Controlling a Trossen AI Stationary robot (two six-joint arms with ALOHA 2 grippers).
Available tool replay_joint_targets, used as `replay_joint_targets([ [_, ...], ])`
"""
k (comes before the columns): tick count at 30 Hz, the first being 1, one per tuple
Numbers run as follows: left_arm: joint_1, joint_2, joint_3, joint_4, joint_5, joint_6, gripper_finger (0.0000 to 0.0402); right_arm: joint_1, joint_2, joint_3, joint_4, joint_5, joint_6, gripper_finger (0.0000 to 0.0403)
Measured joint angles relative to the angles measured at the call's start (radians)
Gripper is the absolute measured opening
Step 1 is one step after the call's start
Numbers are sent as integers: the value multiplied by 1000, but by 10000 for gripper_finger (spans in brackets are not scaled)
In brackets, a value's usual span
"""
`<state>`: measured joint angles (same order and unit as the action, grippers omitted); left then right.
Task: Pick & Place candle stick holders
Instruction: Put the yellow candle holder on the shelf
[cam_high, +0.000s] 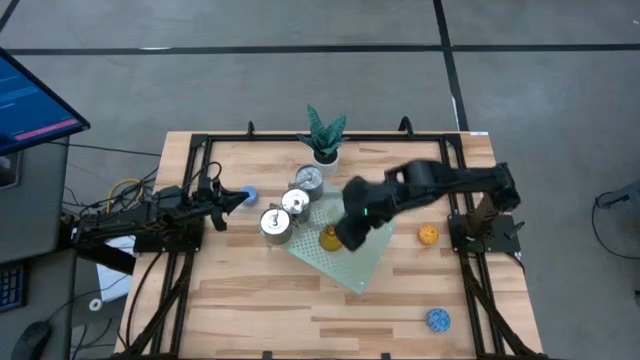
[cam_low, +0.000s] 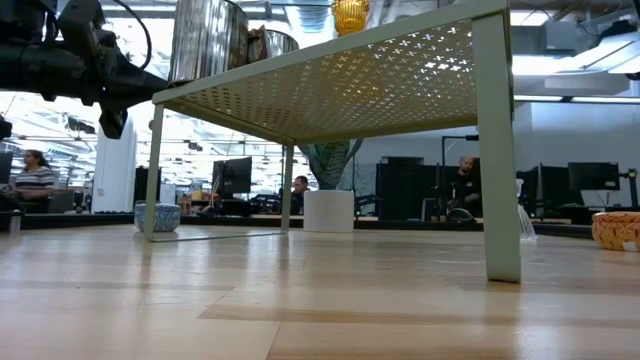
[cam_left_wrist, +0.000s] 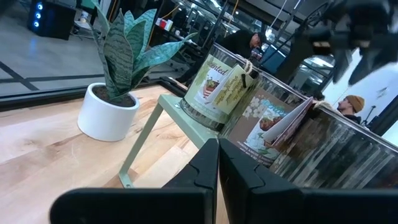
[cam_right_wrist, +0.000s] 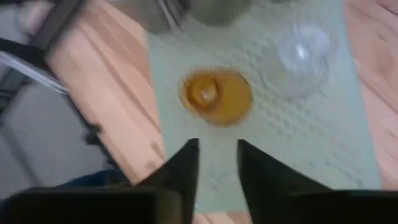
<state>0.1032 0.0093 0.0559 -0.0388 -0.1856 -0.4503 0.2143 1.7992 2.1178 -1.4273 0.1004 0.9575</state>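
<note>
While my right gripper hangs over the pale green perforated stand, its fingers are spread with nothing between them, and the amber glass holder sits upright on the stand just ahead of the tips, a clear glass holder further on and off to one side. I judge this to be either the release of the amber piece or the line-up to take it; I cannot say which. My left gripper waits low over the tabletop with its fingers pressed together, empty; ahead of them stand the silver metal holders on the stand and the plant, and a blue bumpy holder lies just off the tips. An orange holder and a second blue holder rest on the bare wood, well apart from either set of fingers. To my mind the next move calls for keeping the right fingers over the stand, then bringing them down onto the amber holder if it is still to be taken, or drawing them clear if it has just been let go.
</note>
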Motion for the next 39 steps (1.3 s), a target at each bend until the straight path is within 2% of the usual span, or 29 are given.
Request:
replay_joint_targets([
  [3,0,0,0,1,0,0,11,68,44,-1,-38,49,37,32],
  [5,0,0,0,2,0,0,11,106,89,-2,-24,60,43,9],
  [9,0,0,0,2,0,0,11,133,185,-3,68,29,23,10],
  [15,0,0,0,4,0,0,11,91,266,-2,199,-35,-6,2],
  [39,0,0,0,10,0,0,11,31,268,-2,177,9,-25,0],
])
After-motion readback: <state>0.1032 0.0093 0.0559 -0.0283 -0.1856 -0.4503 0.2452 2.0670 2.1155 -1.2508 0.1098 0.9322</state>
